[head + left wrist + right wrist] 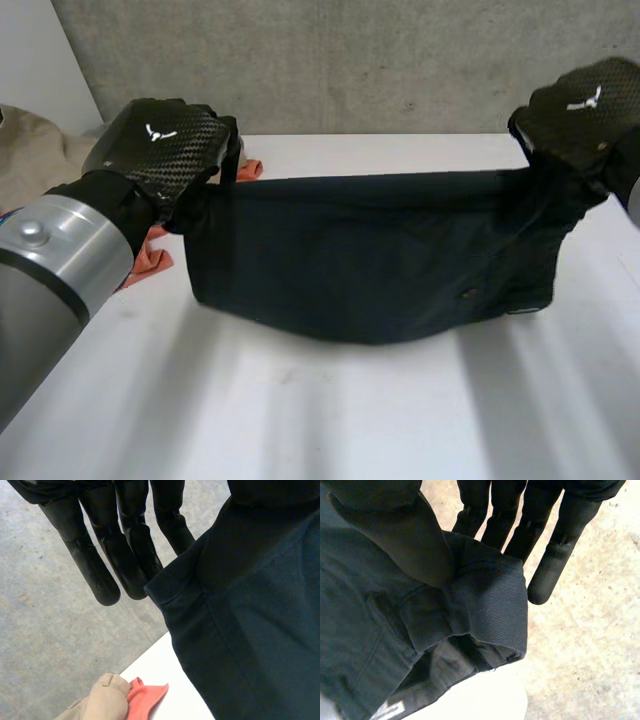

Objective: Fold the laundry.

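Note:
A dark navy garment [370,255] hangs stretched between my two hands above the white table [330,420], its lower edge hanging free above the tabletop. My left hand [160,145] holds its upper left corner. In the left wrist view that hand's fingers [105,555] are straight, and the garment's hemmed corner [175,590] is caught beside them. My right hand [580,110] holds the upper right corner. There the thumb [415,540] presses a thick folded hem [490,600] against the fingers [555,545].
An orange cloth [150,255] lies at the table's left side behind my left arm, next to a beige garment [35,150]. Both also lie below my left hand: the orange cloth [147,697] and the beige garment [102,700]. A concrete wall [350,60] stands behind the table.

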{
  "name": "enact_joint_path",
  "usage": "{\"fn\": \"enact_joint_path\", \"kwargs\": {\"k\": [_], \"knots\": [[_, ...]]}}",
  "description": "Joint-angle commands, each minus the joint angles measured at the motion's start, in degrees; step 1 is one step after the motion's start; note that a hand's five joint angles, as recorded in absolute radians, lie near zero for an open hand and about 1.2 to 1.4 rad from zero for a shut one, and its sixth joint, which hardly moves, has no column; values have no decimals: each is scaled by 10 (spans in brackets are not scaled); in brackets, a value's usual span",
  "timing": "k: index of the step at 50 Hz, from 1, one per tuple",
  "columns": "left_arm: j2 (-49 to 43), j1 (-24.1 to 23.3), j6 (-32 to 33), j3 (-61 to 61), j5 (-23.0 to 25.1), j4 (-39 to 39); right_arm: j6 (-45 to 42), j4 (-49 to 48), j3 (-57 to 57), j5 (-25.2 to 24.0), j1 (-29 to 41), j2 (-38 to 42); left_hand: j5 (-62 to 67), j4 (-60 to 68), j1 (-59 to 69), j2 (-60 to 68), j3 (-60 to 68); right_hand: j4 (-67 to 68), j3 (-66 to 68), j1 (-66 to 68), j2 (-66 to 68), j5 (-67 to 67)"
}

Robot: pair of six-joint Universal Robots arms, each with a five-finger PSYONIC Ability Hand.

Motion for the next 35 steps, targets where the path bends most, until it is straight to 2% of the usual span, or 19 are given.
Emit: {"fn": "enact_joint_path", "kwargs": {"k": [1,6,8,12,15,16,19,21,23,26,35], "knots": [[-58,-9,3,8,0,1,-5,-10,-29,-110,-43,51,144,113,150,115,116,112,132,184,140,143],[-191,-5,9,79,-2,47,3,-33,-44,-157,-76,151,144,113,150,115,116,112,132,184,140,143],[-227,-4,17,108,-2,60,5,-47,-62,-152,-77,183,144,113,150,115,116,112,132,184,140,143],[-302,-1,68,215,-2,106,21,-132,-150,-110,-73,257,144,113,150,115,116,112,132,184,140,143],[-339,0,104,309,-6,175,29,-254,-216,-64,-73,286,144,113,150,115,116,112,132,184,140,143],[-341,-5,111,341,-6,220,33,-341,-234,-50,-73,289,144,113,150,115,116,112,132,184,140,143],[-339,-6,115,363,-9,291,34,-477,-243,-39,-73,287,144,113,150,115,116,112,132,184,140,143],[-325,-4,114,365,-24,349,33,-513,-243,-43,-73,285,144,113,150,115,116,112,132,184,140,143],[-299,-7,114,354,-46,374,34,-515,-248,-52,-73,280,144,113,150,115,116,112,132,184,140,143],[-273,-9,114,319,-60,367,34,-488,-247,-69,-70,275,144,113,150,115,116,112,132,184,140,143],[-214,-33,108,121,-61,295,22,-294,-171,-182,-73,262,144,113,150,115,116,112,132,184,140,143]]}}
